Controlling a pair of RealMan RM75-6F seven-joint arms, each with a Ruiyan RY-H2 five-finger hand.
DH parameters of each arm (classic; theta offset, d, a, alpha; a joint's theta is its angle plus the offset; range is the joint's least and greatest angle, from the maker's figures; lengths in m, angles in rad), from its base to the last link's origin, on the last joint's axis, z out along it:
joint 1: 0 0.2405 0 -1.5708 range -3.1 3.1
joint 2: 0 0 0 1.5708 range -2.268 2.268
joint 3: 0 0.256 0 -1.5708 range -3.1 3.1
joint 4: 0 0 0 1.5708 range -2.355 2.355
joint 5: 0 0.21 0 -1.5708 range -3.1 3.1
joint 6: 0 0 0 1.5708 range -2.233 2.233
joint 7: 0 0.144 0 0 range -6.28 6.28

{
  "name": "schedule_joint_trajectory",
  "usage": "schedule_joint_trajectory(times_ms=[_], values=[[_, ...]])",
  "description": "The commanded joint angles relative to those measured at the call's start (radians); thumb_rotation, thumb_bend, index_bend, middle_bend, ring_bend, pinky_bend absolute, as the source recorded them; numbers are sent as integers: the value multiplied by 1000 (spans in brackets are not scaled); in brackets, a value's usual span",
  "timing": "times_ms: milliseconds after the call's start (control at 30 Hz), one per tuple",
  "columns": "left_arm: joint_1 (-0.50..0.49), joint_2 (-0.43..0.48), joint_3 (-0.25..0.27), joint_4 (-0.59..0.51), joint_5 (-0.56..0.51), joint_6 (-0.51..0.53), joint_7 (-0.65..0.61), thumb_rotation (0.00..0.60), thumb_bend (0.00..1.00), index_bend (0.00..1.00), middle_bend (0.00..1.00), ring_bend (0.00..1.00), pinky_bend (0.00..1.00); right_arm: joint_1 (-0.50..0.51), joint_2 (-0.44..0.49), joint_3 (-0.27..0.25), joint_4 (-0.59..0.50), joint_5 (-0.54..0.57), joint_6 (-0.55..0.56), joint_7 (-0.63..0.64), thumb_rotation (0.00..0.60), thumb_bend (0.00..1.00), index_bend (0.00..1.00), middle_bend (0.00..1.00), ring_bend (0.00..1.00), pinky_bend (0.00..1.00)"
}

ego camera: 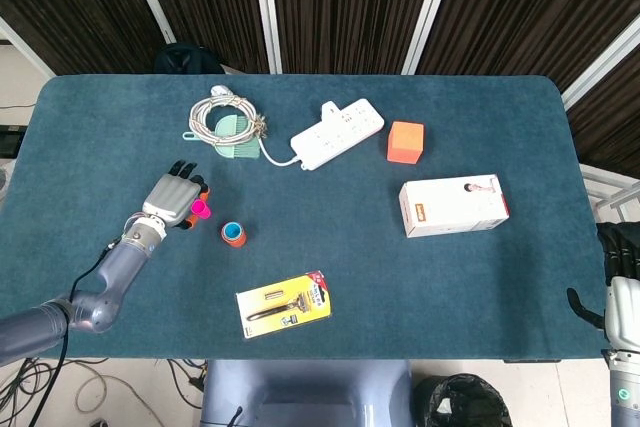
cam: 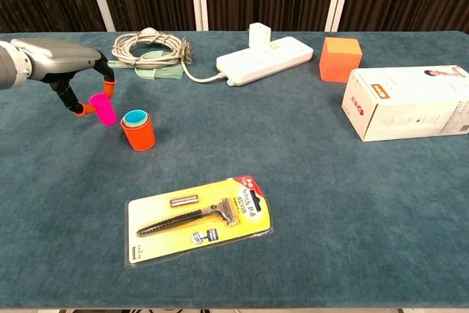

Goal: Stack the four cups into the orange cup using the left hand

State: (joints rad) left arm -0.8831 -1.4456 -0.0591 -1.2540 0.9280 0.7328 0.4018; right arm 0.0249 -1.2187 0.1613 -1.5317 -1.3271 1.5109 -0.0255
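Pink cup (cam: 102,108) stood at ten o'clock of the orange cup (cam: 138,133), grasped between fingertips (cam: 79,110) of the left hand (ego camera: 172,200); right hand (ego camera: 622,309) unclear at the desk (ego camera: 500,147) edge.

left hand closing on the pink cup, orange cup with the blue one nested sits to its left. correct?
One error: in the chest view the orange cup with the blue cup nested stands to the right of the pink cup, not its left. The left hand is indeed at the pink cup.
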Motion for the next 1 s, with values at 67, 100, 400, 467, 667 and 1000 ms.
schedule_joint_trajectory(times_ms=[67, 100, 400, 467, 667, 1000], values=[[0, -1, -2, 1, 4, 1, -2, 600, 337, 465, 275, 0, 0, 0, 0, 0, 0, 0, 0, 0, 600, 343, 88, 44, 87, 36], [1, -1, -3, 1, 5, 3, -3, 600, 339, 473, 277, 0, 0, 0, 0, 0, 0, -1, 0, 0, 600, 344, 89, 44, 87, 36], [5, 18, -18, -26, 22, 24, -18, 600, 350, 474, 269, 0, 0, -1, 1, -1, -1, 0, -1, 2, 600, 343, 89, 44, 87, 36], [5, 32, -28, -53, 35, 39, -25, 600, 350, 473, 270, 0, 0, -1, 2, 0, -2, -1, 0, 3, 600, 343, 89, 44, 87, 36], [-4, 98, -38, -189, 103, 74, -10, 600, 350, 472, 273, 0, 0, 0, 1, 0, -2, -1, -2, 4, 600, 343, 88, 45, 87, 36], [-8, 170, -35, -365, 144, 100, 31, 600, 350, 466, 269, 0, 0, -3, 6, 1, -9, -5, 7, 9, 600, 343, 89, 44, 88, 36]])
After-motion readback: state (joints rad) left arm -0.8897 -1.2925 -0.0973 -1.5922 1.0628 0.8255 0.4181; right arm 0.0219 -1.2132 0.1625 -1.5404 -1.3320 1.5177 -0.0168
